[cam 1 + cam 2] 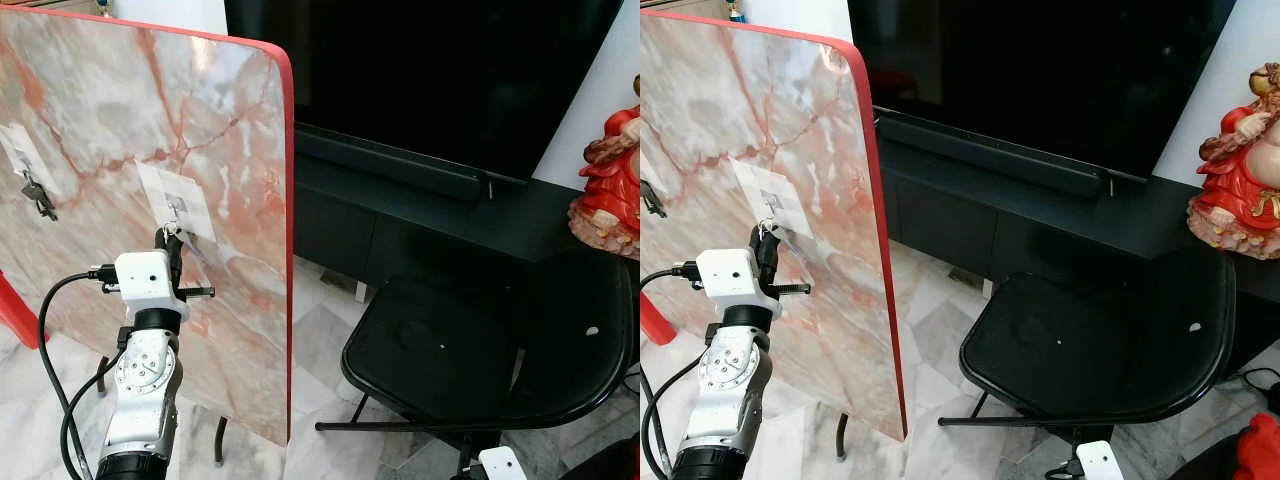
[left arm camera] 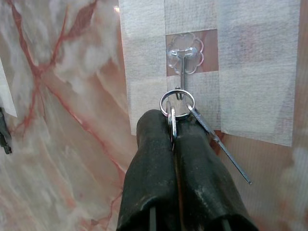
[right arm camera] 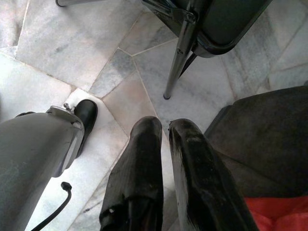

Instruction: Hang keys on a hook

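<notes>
Hanging step at its end: left hand (image 2: pixel 173 126) clamped on the key ring (image 2: pixel 177 105), ring looped over the hook (image 2: pixel 181 72) just beyond the fingertips, one key (image 2: pixel 219 144) dangling beside them against the marble panel (image 1: pixel 120 120). Next, probably: easing the fingers apart, then drawing straight back without dragging the ring off. Right hand (image 3: pixel 166 126) idle, nearly closed on nothing, above the floor (image 3: pixel 57 62).

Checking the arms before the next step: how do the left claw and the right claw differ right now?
The left claw is raised at the clear plastic hook on the upright marble-patterned board; the right claw hangs low over the grey tiled floor. The left pinches a silver key ring at that hook; the right holds nothing. Both have shut black fingers.
</notes>
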{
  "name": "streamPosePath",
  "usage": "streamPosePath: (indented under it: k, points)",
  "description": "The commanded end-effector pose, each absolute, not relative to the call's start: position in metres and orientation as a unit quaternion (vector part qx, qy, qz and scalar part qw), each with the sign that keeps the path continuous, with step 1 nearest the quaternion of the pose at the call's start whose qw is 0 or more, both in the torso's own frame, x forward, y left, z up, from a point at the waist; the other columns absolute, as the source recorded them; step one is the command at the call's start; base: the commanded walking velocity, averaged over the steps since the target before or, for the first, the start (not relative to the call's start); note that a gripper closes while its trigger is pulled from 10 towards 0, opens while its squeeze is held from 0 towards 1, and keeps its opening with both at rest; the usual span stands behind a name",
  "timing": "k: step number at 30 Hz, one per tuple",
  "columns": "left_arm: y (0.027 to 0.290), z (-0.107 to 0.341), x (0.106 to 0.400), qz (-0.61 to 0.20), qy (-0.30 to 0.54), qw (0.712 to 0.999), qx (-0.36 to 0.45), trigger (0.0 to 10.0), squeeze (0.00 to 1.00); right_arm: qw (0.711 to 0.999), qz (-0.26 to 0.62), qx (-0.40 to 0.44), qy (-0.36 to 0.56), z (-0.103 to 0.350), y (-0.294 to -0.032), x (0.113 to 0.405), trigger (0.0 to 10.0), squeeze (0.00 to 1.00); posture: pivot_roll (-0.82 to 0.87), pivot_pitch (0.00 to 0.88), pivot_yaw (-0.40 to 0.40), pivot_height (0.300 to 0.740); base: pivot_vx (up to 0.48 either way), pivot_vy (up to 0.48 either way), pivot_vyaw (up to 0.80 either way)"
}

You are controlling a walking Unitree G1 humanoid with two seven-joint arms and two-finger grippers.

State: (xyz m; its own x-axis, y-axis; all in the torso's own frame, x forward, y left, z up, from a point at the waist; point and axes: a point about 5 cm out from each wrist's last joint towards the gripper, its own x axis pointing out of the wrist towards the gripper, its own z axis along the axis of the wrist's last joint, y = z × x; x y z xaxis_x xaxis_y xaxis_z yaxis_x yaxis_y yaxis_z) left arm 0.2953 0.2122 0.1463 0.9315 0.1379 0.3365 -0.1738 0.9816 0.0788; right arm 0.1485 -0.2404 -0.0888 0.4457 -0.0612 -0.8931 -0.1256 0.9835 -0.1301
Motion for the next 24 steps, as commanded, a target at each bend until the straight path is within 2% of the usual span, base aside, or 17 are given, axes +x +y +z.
streamPosePath:
  k: [1,24]
  points:
    - [0.2090,0.1563,0.2969,0.074,-0.191,0.978,0.050,10.0,0.00,0.846,0.014,-0.093,0.525,-0.0869,-0.2450,0.1502,10.0,0.00,0.06,0.000,-0.073,0.740,0.000,0.000,0.00]
    - [0.2083,0.1577,0.2984,0.078,-0.192,0.977,0.047,10.0,0.00,0.846,0.014,-0.092,0.525,-0.0870,-0.2447,0.1503,10.0,0.00,0.06,0.000,-0.073,0.740,0.000,0.000,0.00]
